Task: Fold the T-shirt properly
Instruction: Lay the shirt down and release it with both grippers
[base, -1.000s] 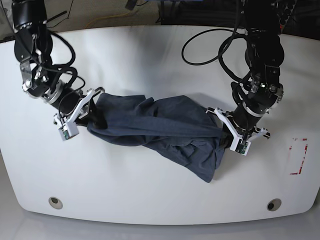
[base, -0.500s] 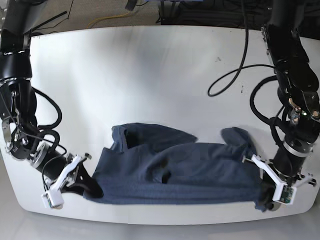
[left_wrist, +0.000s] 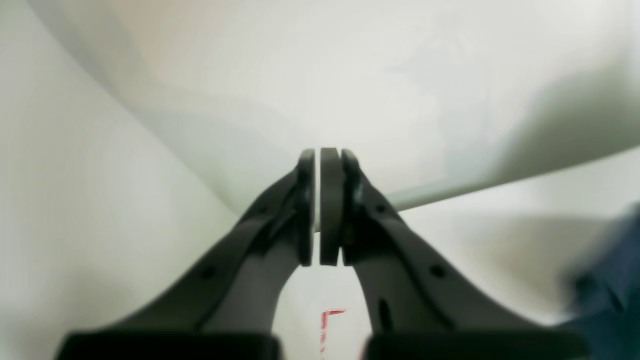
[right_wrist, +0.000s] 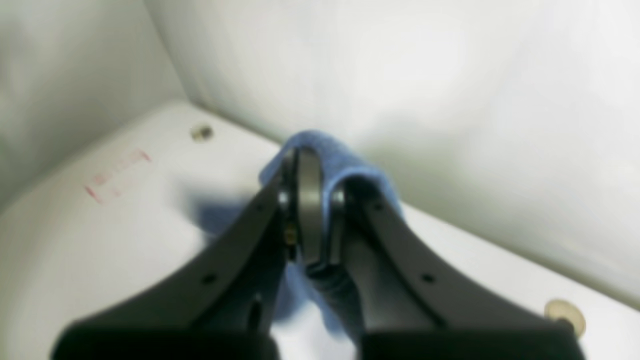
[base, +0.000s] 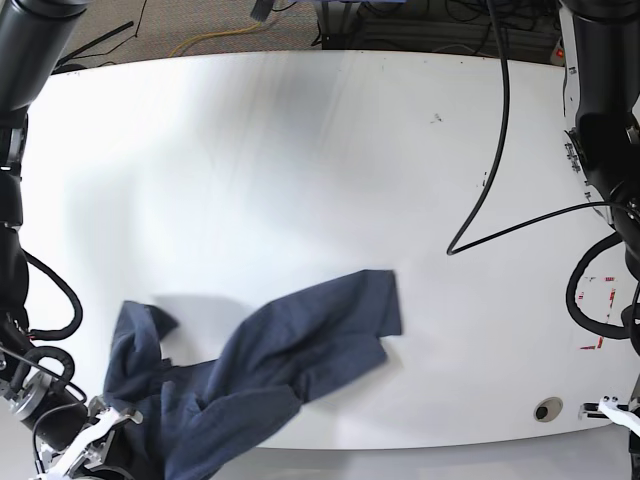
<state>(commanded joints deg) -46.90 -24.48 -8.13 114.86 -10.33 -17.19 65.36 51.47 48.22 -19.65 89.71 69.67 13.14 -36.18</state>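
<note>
Gripper (right_wrist: 320, 250) clamping one T-shirt (base: 270, 370).

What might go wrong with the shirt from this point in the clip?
The shirt hangs from the right claw alone, so it may swing or drop as a crumpled heap. The left claw is shut on nothing, with the cloth off to one side, so regrasping a matching corner could prove hard. The bunched cloth might also slip from the right claw.
</note>
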